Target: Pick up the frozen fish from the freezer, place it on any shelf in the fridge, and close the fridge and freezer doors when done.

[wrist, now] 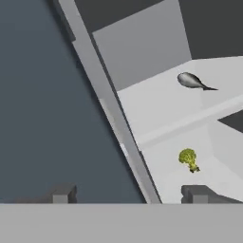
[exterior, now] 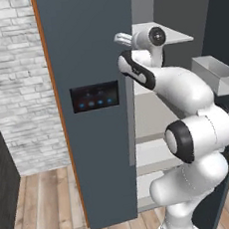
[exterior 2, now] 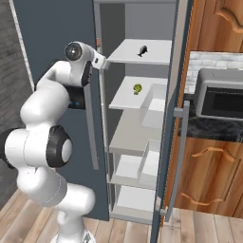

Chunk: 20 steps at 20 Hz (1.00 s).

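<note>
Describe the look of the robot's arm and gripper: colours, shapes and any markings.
The arm is built from glossy white, rounded segments joined by dark, ring-like bands. A round dark cap with a pale centre sits at the end of its upper joint. No cables show. The gripper ends in two small, blocky dark grey finger tips; its body toward the wrist is white.

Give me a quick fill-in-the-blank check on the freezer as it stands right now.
1. The fish lies on the ____ shelf of the freezer.
2. The small green lump sits on the shelf just ____ the fish.
3. The black display on the freezer door shows a row of ____ lights.
4. The gripper carries ____.

Missing words: top; below; blue; nothing
</note>
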Tool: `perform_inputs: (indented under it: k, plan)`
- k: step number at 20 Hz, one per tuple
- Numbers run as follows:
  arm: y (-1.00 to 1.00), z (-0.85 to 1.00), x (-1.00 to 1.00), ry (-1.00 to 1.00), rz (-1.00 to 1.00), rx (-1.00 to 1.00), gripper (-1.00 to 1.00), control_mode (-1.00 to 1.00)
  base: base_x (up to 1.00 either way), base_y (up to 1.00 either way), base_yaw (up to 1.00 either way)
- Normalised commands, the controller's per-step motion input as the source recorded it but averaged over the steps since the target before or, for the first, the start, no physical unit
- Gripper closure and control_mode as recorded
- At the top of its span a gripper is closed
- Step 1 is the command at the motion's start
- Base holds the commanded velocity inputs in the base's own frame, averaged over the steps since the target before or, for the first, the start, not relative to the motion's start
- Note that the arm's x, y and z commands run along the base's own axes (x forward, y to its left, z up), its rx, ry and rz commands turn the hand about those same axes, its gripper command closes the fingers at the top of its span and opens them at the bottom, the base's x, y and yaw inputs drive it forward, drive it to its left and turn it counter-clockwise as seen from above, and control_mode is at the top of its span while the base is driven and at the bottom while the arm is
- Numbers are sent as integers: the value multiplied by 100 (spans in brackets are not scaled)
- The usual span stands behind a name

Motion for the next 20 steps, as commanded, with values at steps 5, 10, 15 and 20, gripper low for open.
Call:
perform_inputs:
  k: [5,10,15,20]
  plan:
    - [-25,97,-98,0,11,3,-100,-100,0,0,0]
    - [-63,35,-100,5,8,1,-100,-100,0,0,0]
    - [-58,-16,-100,16,5,-3,-100,-100,0,0,0]
    - [-18,-26,-100,24,4,-13,-100,-100,0,0,0]
